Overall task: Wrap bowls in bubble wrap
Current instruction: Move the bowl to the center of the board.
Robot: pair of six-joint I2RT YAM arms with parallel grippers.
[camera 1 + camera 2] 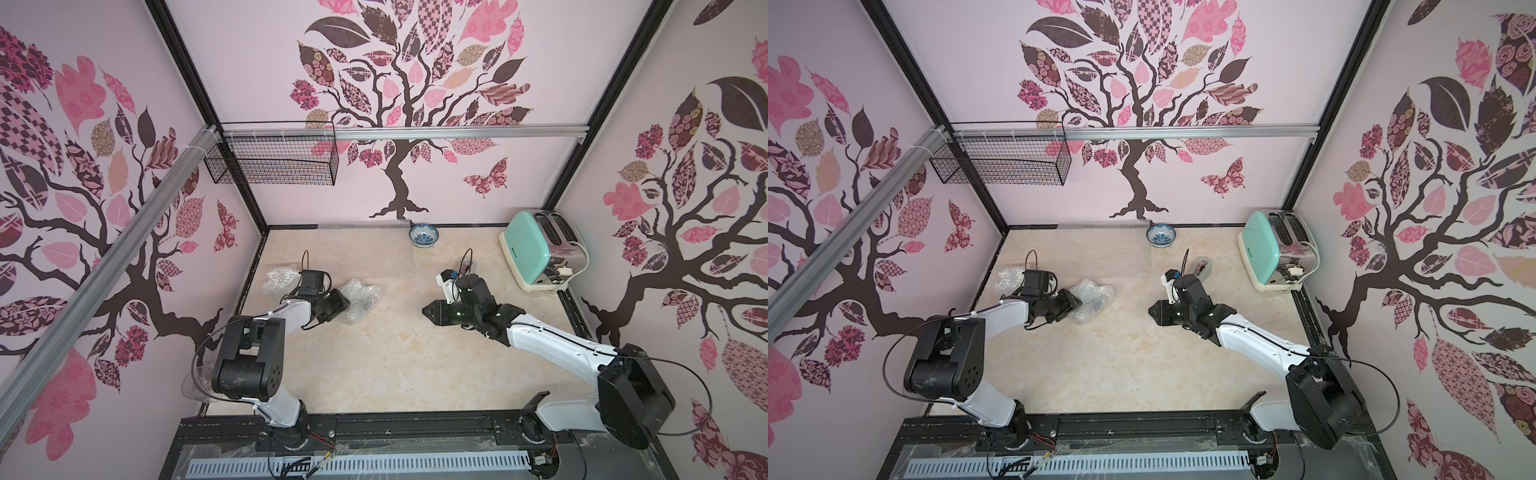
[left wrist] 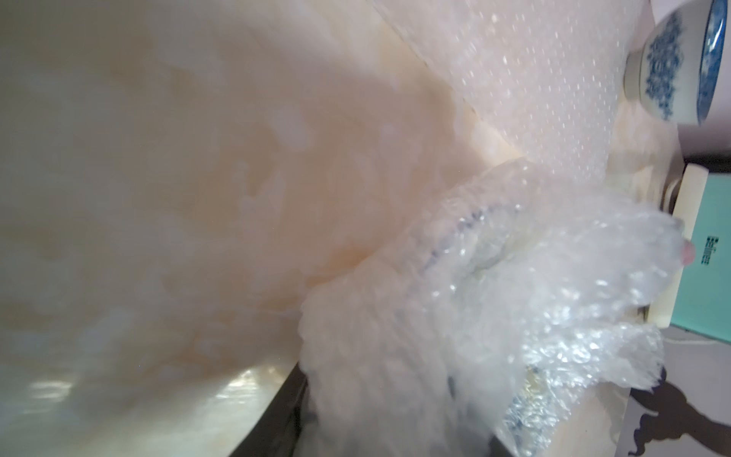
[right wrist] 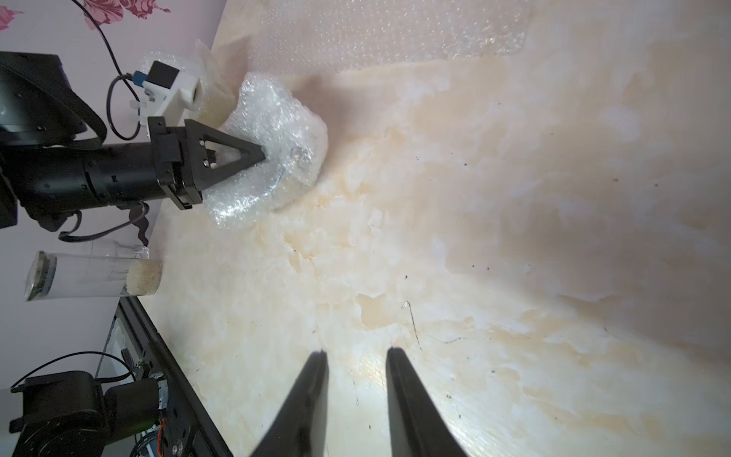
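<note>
Left tool (image 3: 262, 157) has its tip pushed into the crumpled clear bubble wrap bundle (image 3: 277, 130), where a bowl's dark rim shows through the plastic. I cannot tell whether its jaws are clamped on the wrap or only pressing against it. The right tool (image 3: 356, 351) hangs over bare table (image 1: 395, 365) with its jaws apart and nothing between them, well away from the bundle.

The wrap looks loose, with its flaps standing up. If the tool lets go or pulls sideways, the plastic may spring open or drag the bowl across the table, and nothing is holding the far side down.

A second wrapped bundle (image 1: 278, 280) lies just beyond the left arm. The small round blue-and-white ceramic bowl (image 1: 424, 236) sits unwrapped at the far edge of the table, beside the flat dotted bubble wrap sheet (image 1: 361, 249) and apart from both tools.
</note>
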